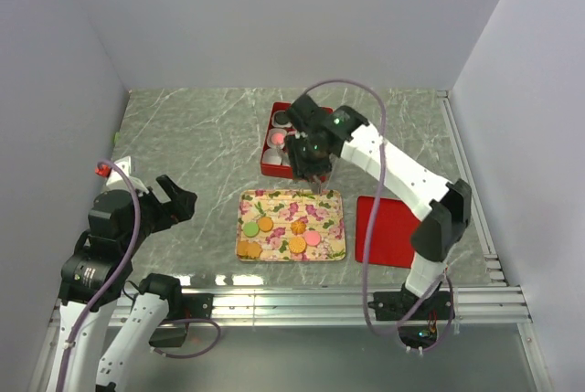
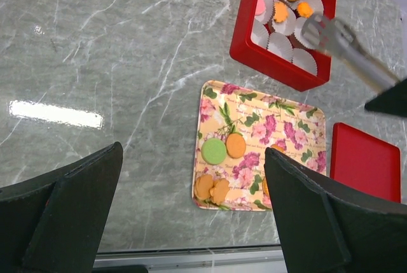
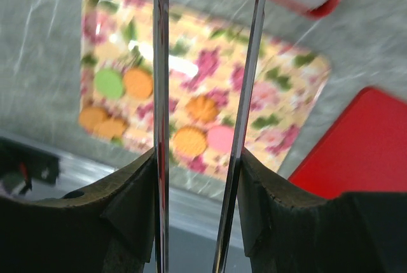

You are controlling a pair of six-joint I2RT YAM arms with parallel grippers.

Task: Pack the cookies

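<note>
Observed left tool [image 2: 193, 152] spread wide and empty, hovering above the desk [image 2: 95, 44] to the left of the tray. Found right tool [image 3: 197, 158] pressed onto a pair of metal tongs [image 3: 161, 63] with blades apart and tips beyond the wrist view. Seen from above pointing down near the far edge of the floral tray [image 2: 286, 126], just beside the red box [image 2: 273, 69]. Located cookies [image 2: 236, 146] in two places: green, orange, golden-brown and pink ones lying flat on the tray; others, orange, pink and black, seated in white paper cups [image 2: 304, 60] inside the box. Noted red lid [image 2: 365, 158] flat on the desk right of the tray.
</note>
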